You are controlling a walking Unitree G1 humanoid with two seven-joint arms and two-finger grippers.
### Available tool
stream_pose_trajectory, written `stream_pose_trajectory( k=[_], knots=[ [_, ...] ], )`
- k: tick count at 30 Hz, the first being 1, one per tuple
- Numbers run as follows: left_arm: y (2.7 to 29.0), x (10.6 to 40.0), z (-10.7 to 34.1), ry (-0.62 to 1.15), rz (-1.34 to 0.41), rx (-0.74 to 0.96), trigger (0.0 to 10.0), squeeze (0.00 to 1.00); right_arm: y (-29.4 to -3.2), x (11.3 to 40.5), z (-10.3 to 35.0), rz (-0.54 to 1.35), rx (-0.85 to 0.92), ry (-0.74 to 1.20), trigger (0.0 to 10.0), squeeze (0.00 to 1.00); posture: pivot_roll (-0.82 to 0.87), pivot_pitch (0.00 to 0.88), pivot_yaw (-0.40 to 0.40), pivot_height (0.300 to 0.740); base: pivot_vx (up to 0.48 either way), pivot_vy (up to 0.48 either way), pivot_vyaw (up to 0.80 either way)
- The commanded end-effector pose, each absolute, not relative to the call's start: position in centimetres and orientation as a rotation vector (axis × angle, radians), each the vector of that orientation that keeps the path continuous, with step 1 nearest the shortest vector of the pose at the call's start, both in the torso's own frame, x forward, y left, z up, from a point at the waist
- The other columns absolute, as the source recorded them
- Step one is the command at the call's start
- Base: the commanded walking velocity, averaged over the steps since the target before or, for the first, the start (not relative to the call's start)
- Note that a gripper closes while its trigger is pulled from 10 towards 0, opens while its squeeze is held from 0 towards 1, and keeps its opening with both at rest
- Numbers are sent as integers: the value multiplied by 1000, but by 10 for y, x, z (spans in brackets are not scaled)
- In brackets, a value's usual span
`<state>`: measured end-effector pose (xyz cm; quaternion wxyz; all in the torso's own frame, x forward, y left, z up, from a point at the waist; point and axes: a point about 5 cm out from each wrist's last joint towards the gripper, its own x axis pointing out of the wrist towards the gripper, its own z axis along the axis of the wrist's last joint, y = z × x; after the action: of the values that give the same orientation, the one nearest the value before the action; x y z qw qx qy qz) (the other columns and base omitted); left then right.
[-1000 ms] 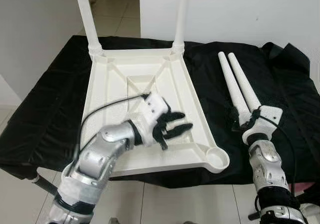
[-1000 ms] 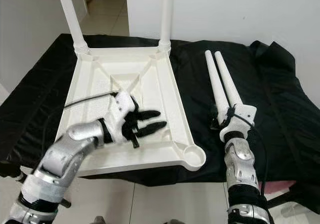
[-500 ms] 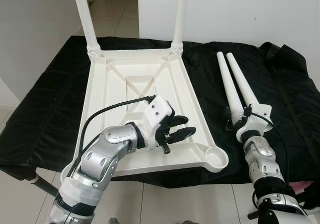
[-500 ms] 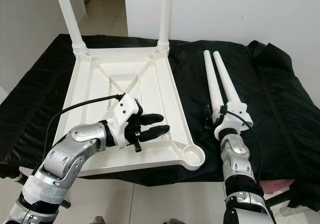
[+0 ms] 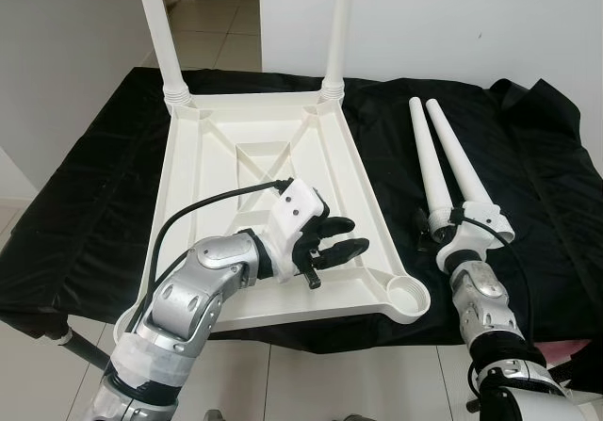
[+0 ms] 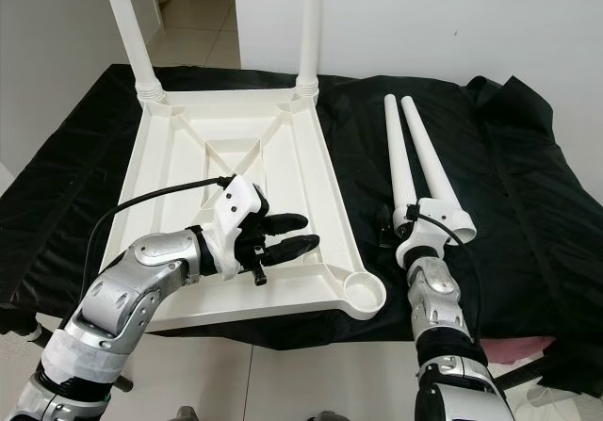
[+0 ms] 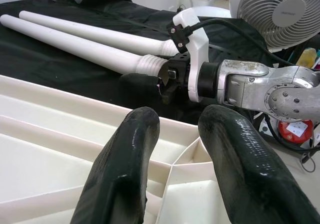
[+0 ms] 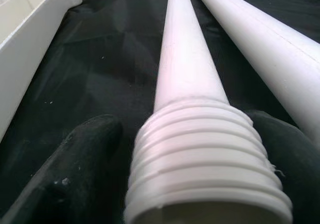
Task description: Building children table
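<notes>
Tabletop (image 5: 254, 157), white plastic and turned underside up, is lying on the black cloth (image 5: 85, 186) that is covering the work surface. Two white legs are already standing upright in its far corner sockets: the far left leg (image 5: 158, 25) and the far right leg (image 5: 339, 25). The near right corner socket (image 5: 407, 294) is sitting open and unfilled.

Just to the right of the tabletop, two loose legs are lying side by side on the cloth, their narrow ends pointing away from the robot. The nearer loose leg (image 5: 426, 162) is lying closest to the tabletop, with the outer loose leg (image 5: 459, 157) right beside it.

The right gripper (image 5: 435, 235) is sitting at the threaded end of the nearer loose leg, one black finger (image 8: 70, 169) on each side of the ribbed thread; the fingers are spread around it, and whether they are actually pressing on it cannot be told.

The left gripper (image 5: 341, 237) is hovering over the tabletop's near right part, close to the unfilled socket, its two fingers (image 7: 125, 169) parted with a clear gap and holding nothing.

A white fan (image 7: 280, 8) is standing beyond the cloth, to the right of the tabletop.
</notes>
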<state>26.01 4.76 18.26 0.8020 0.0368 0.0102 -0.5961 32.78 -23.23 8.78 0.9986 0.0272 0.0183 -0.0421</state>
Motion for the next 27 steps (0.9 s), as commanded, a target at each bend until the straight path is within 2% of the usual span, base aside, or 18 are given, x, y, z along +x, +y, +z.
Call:
stream_pose_trajectory(
  k=[1, 17, 18, 24, 27],
  knots=[
    [49, 263, 188, 3, -1207, 94, 10000, 0, -229, 329, 84, -85, 45, 57, 0, 0, -6, 0, -23, 740, 0, 0, 0],
    [50, 270, 192, -10, -1149, 71, 10000, 0, -221, 326, 82, -131, 106, -8, 0, 0, -6, 0, -20, 740, 0, 0, 0],
    [50, 271, 193, -12, -1135, 69, 10000, 0, -220, 326, 83, -143, 77, -7, 10000, 0, -6, 0, -20, 740, 0, 0, 0],
    [51, 280, 195, 30, -1093, 15, 10000, 0, -213, 328, 90, -140, 7, -39, 10000, 0, -12, 0, -19, 740, 0, 0, 0],
    [53, 285, 200, 27, -1054, -21, 10000, 0, -210, 329, 104, -165, -78, -131, 10000, 0, -15, 0, -15, 740, 0, 0, 0]
  ],
)
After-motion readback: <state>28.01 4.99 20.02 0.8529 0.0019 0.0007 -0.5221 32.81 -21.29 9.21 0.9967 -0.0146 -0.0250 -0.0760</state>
